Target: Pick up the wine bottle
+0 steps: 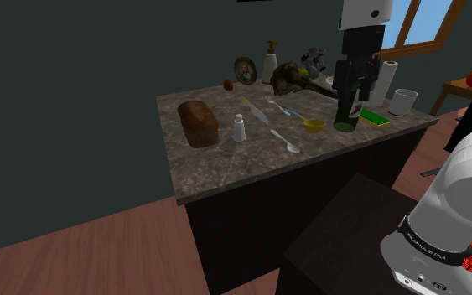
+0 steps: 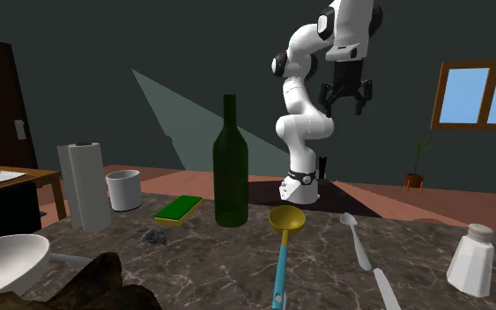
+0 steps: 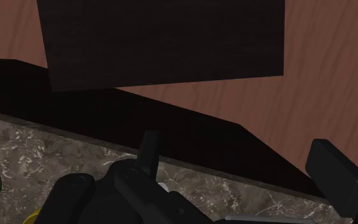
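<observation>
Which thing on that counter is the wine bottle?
Find the dark marbled counter and go to its end at the shoulder view's right. There, between a flat green sponge and a yellow ladle, stands the wine bottle. It alone is tall, dark green and long-necked.

1. Counter [image 1: 225,163]: dark base, grey-brown marbled top.
2. Toward the shoulder view's left: brown bread loaf [image 1: 198,123], white shaker [image 1: 239,128] just beside it, spoon [image 1: 286,142], knife [image 1: 256,111].
3. Toward its right: green wine bottle [image 2: 229,167] upright; green sponge [image 2: 179,209] just beside it; yellow ladle [image 2: 286,218] with a blue handle; white mug [image 2: 123,189]; paper towel roll [image 2: 85,185] upright.
</observation>
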